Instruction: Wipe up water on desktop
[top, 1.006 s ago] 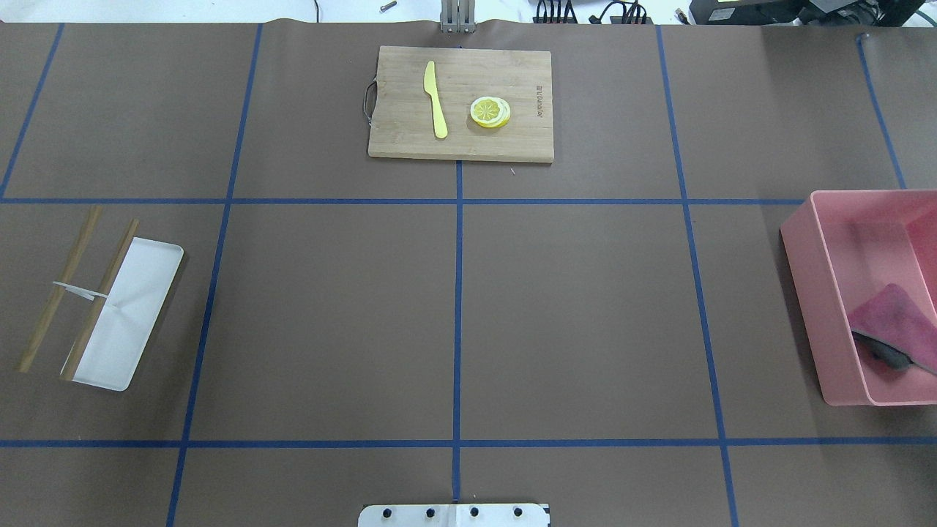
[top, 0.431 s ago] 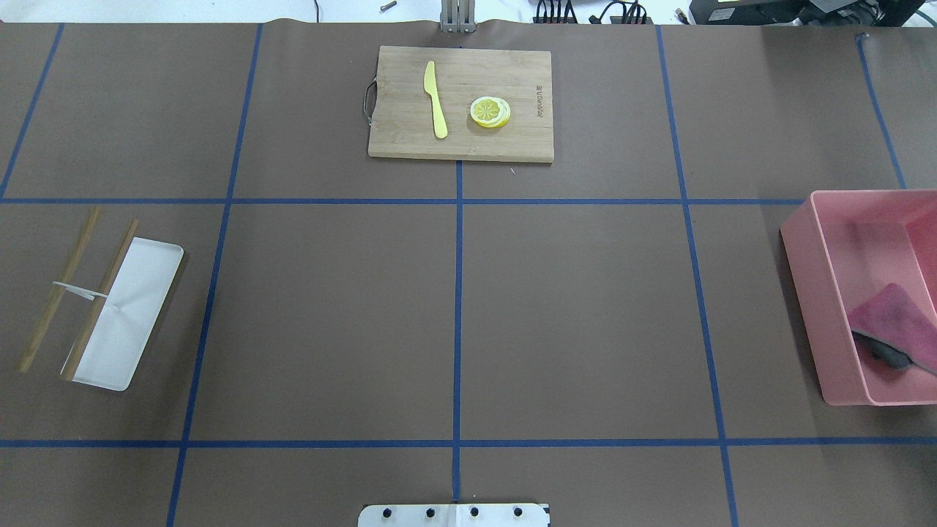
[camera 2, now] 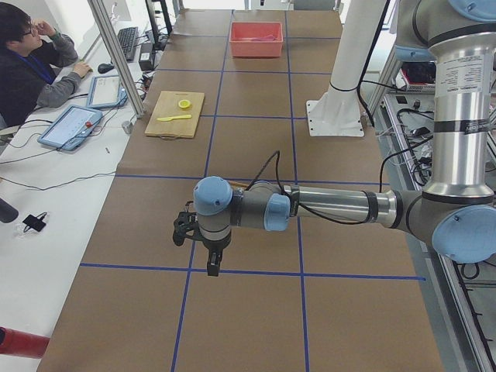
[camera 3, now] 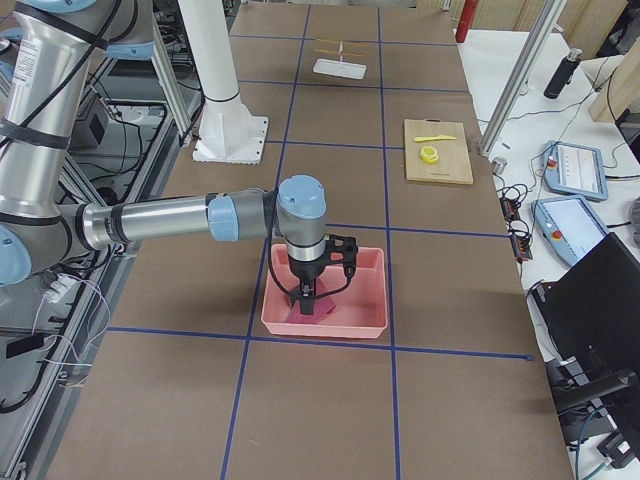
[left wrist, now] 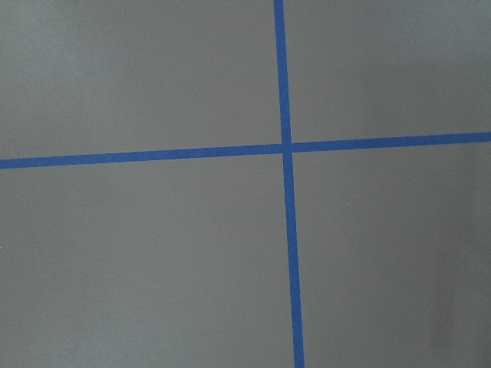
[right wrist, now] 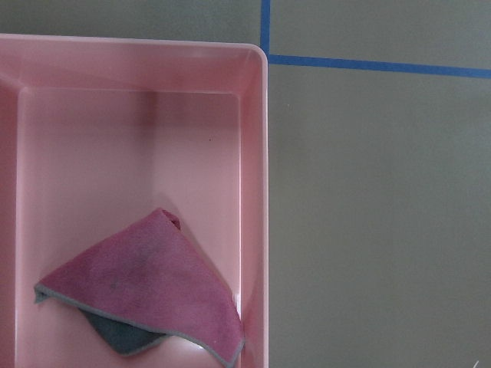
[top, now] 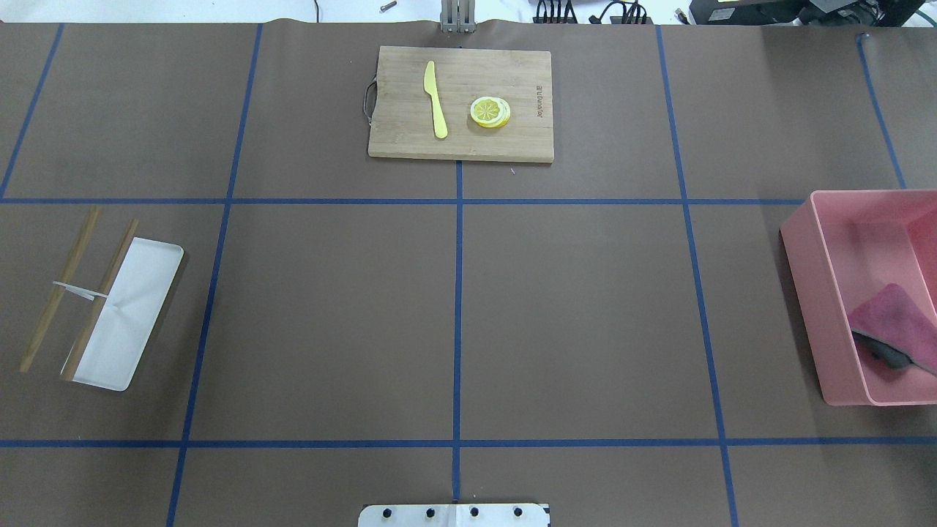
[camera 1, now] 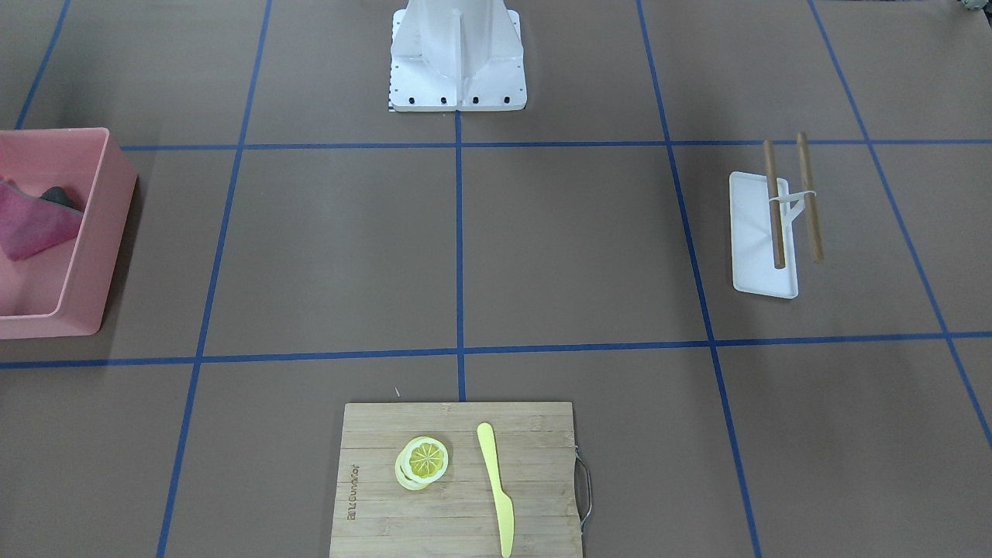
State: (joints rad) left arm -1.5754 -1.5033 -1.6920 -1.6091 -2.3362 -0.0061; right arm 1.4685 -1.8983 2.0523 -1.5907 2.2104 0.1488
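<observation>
The desktop (top: 585, 315) is a wide brown surface with a blue tape grid; I see no water on it in any view. A magenta cloth (top: 897, 322) with a grey underside lies crumpled in a pink bin (top: 805, 293) at the table's right end, and it also shows in the right wrist view (right wrist: 146, 295). My right gripper (camera 3: 306, 303) hangs over the bin, well above the cloth. My left gripper (camera 2: 212, 266) hovers over bare desktop at the left end, above a tape crossing (left wrist: 286, 147). Both grippers show only in side views, so I cannot tell if they are open or shut.
A bamboo cutting board (top: 512, 143) with a yellow knife (top: 436, 99) and a lemon slice (top: 490, 112) lies at the far middle. A white tray (top: 139, 293) with two wooden bars sits at the left. An operator (camera 2: 35, 66) sits beside the table.
</observation>
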